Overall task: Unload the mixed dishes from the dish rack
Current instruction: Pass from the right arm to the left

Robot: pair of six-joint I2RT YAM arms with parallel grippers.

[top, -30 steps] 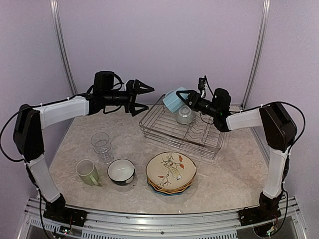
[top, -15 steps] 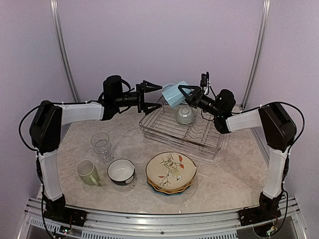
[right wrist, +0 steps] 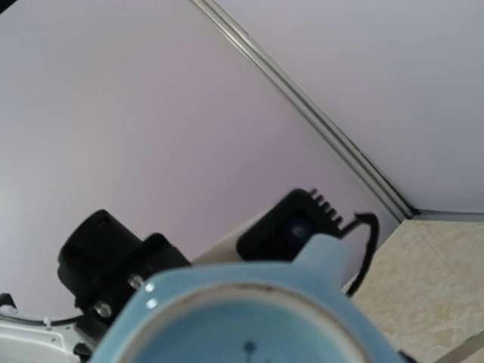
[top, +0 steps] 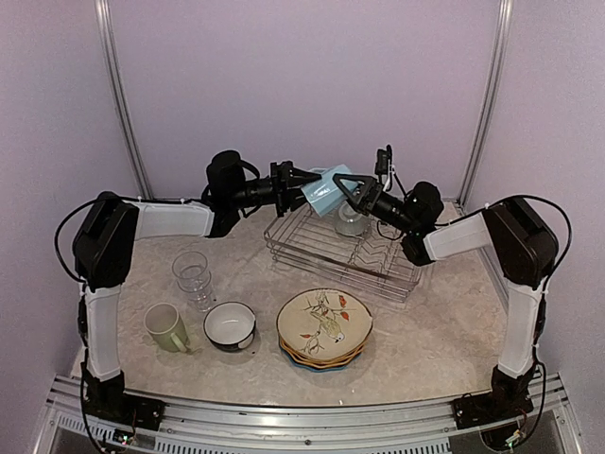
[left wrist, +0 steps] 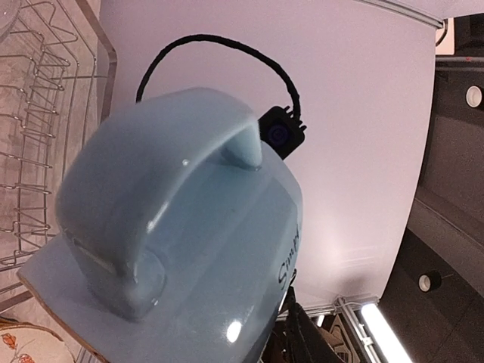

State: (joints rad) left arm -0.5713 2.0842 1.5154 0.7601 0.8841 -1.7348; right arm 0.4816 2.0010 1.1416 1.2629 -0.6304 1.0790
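Holding one blue mug, right hand

Pale lilac walls stand around a beige marbled table; two thin metal strips run up in the back corners.

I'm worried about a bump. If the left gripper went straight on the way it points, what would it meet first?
The light blue mug, handle side first, held in the air by the right gripper. The left gripper is close up to it; whether they touch is unclear.
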